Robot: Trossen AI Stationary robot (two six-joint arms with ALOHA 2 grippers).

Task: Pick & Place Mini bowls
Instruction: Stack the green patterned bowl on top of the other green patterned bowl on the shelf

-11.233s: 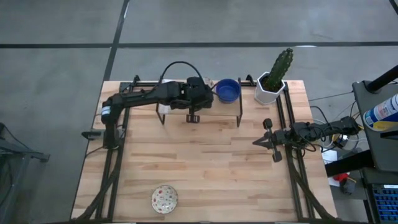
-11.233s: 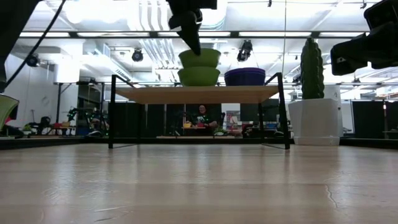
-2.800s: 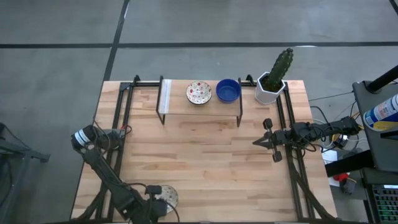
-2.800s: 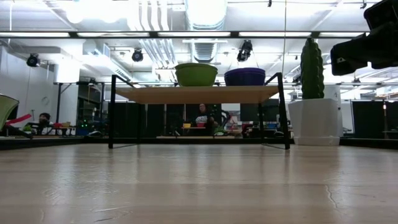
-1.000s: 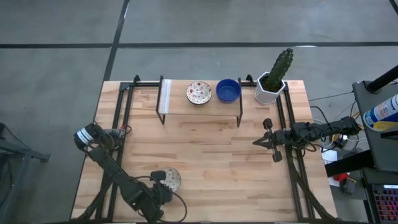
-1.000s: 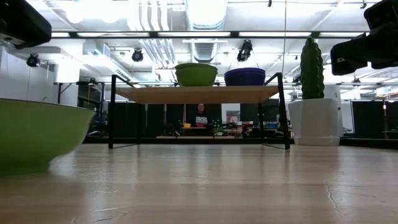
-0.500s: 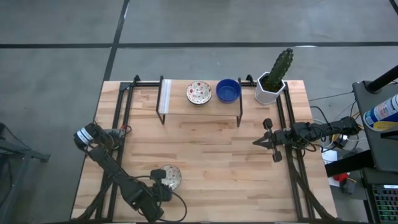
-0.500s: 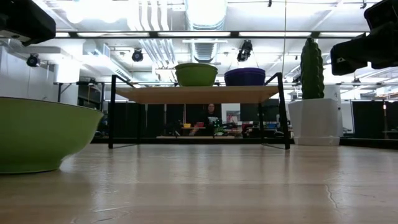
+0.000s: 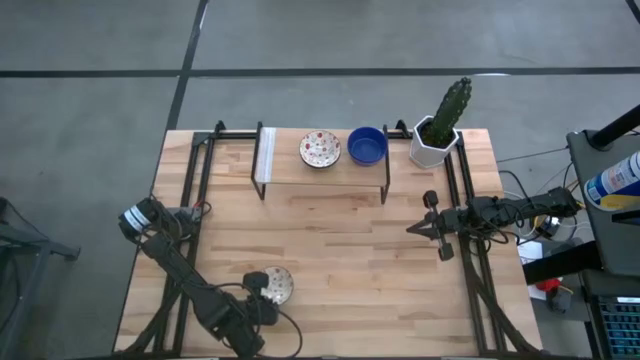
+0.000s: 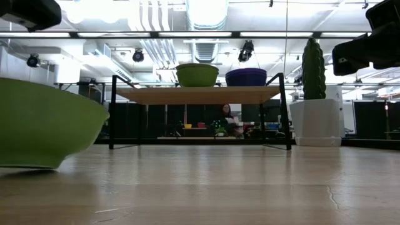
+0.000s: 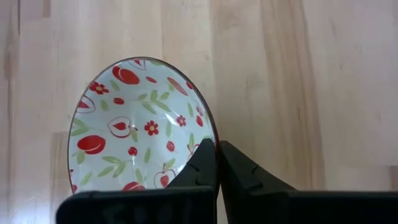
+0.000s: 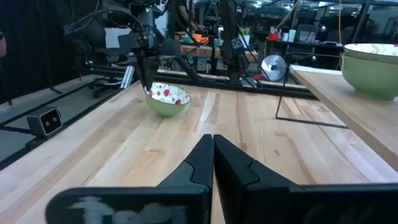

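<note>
- A pale wooden worktop (image 9: pixel 330 250) fills the overhead frame, a low shelf (image 9: pixel 322 168) at top centre.
- Lower left, the left pincer (image 9: pixel 262 292) grips the rim of a patterned mini bowl (image 9: pixel 277 285), tilted.
- On the shelf sit another patterned bowl (image 9: pixel 320 149) and a blue bowl (image 9: pixel 367 146).
- Right pincer (image 9: pixel 418 228), clenched and empty, waits at right.

The high view looks straight down on the whole table (image 9: pixel 330 250). The low view sits at tabletop height, facing the shelf (image 10: pixel 199 94), with the patterned bowl (image 10: pixel 44 125) close beside the lens. The left wrist view looks down past its fingers (image 11: pixel 202 168) onto that bowl; the right wrist view sees it well ahead of its own.
</note>
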